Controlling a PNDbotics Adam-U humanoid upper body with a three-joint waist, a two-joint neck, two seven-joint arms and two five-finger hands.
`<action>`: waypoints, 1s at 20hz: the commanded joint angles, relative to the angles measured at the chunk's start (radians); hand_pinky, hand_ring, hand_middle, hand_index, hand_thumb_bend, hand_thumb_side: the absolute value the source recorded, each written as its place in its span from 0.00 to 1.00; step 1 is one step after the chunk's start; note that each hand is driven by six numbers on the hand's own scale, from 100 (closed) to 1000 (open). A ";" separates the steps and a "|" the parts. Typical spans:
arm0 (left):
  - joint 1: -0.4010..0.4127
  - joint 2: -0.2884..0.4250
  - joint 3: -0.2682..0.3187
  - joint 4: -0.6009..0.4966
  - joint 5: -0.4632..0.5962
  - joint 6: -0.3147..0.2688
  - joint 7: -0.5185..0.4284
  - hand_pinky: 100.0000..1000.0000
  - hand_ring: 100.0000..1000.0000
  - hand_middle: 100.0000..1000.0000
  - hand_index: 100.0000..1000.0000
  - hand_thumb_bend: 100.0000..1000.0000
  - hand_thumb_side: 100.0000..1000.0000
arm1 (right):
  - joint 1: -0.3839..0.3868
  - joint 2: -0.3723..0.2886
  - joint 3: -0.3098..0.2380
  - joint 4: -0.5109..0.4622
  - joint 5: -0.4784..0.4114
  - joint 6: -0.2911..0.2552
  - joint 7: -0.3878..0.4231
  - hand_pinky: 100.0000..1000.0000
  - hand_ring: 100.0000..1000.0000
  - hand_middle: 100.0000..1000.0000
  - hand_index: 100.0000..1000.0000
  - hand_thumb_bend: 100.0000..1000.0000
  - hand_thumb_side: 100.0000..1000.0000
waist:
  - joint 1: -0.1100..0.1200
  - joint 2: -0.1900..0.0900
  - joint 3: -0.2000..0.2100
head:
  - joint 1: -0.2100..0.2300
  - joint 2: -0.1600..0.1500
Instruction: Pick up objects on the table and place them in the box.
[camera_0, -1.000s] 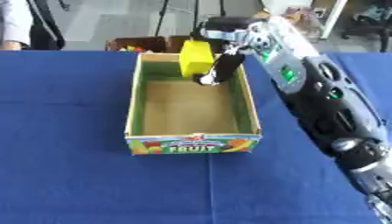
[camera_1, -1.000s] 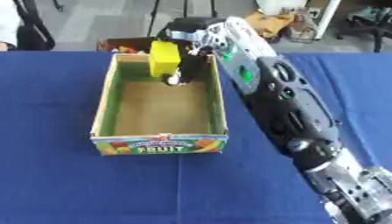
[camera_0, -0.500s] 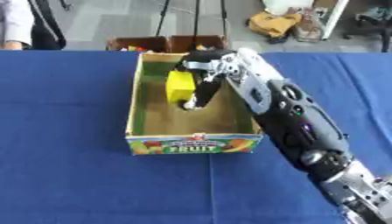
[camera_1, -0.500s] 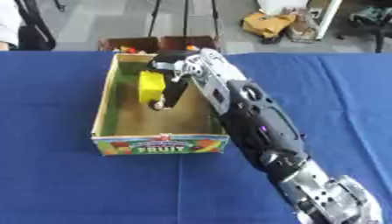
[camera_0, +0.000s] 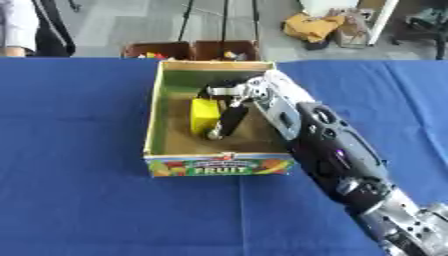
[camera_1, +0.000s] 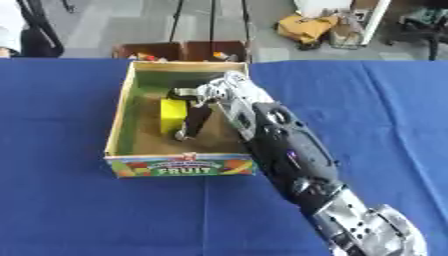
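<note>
A yellow block (camera_0: 205, 116) is low inside the open cardboard box (camera_0: 219, 166), which has "FRUIT" printed on its front and stands on the blue table. My right hand (camera_0: 231, 114) reaches into the box from the right. Its dark fingers run down the block's right face and its thumb lies over the top, so the block is pinched. The block's underside touches the box floor. The silver and black right forearm (camera_1: 289, 145) crosses the box's right wall. My left hand shows in neither view.
Blue cloth (camera_0: 70, 190) covers the table on all sides of the box. Beyond the far edge stand brown crates (camera_0: 192, 49) holding small things. A person (camera_0: 17, 30) stands at the far left corner, away from the box.
My right hand has carried the yellow block from above the box's far wall down into the box, toward its middle.
</note>
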 joint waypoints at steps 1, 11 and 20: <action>-0.011 0.008 0.003 -0.019 0.003 -0.001 -0.003 0.43 0.77 0.84 0.90 0.00 1.00 | -0.021 -0.017 -0.012 -0.016 0.024 -0.011 0.012 0.62 0.79 0.80 0.90 0.59 0.40 | -0.010 -0.029 -0.002 | -0.006 -0.002; -0.005 0.011 0.006 -0.019 0.001 0.002 0.000 0.43 0.77 0.84 0.90 0.00 1.00 | -0.016 -0.096 -0.063 -0.267 -0.030 0.025 -0.042 0.62 0.78 0.79 0.91 0.56 0.51 | 0.000 -0.033 -0.020 | 0.003 0.005; -0.003 0.014 0.013 -0.019 -0.005 0.003 0.007 0.43 0.77 0.84 0.90 0.00 1.00 | 0.102 -0.236 -0.174 -0.696 -0.108 0.165 -0.191 0.59 0.73 0.76 0.89 0.48 0.57 | 0.014 -0.030 -0.044 | 0.020 0.000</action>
